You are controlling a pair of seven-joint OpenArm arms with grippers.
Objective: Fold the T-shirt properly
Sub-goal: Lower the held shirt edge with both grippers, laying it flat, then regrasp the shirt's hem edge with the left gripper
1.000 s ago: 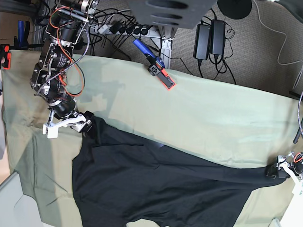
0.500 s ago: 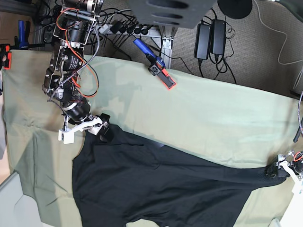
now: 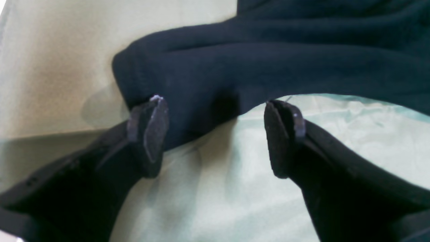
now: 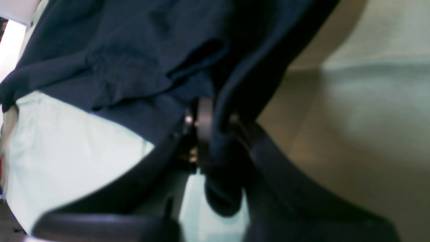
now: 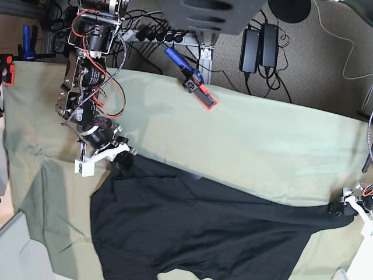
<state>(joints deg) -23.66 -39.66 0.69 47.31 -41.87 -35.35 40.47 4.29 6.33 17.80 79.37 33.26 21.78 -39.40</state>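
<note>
The black T-shirt (image 5: 198, 233) lies plain side up on the pale green cloth (image 5: 262, 140), stretched from upper left to far right. My right gripper (image 5: 121, 159) is at its upper left corner. In the right wrist view it (image 4: 210, 134) is shut on a fold of the black fabric (image 4: 134, 60). My left gripper (image 5: 341, 209) is at the shirt's far right tip. In the left wrist view it (image 3: 216, 134) is open, fingers (image 3: 149, 134) wide apart, with the rolled shirt edge (image 3: 235, 74) lying at the fingertips, not pinched. No print shows.
A blue and orange tool (image 5: 194, 80) lies at the cloth's back edge. Power bricks (image 5: 259, 46) and cables sit on the floor behind. A red clamp (image 5: 7, 69) is at the left edge. A pale panel (image 5: 11, 254) is at the lower left corner.
My right gripper has carried the shirt's upper left corner to the right and slightly down, bunching the fabric there more. The left gripper has stayed at the shirt's right tip.
</note>
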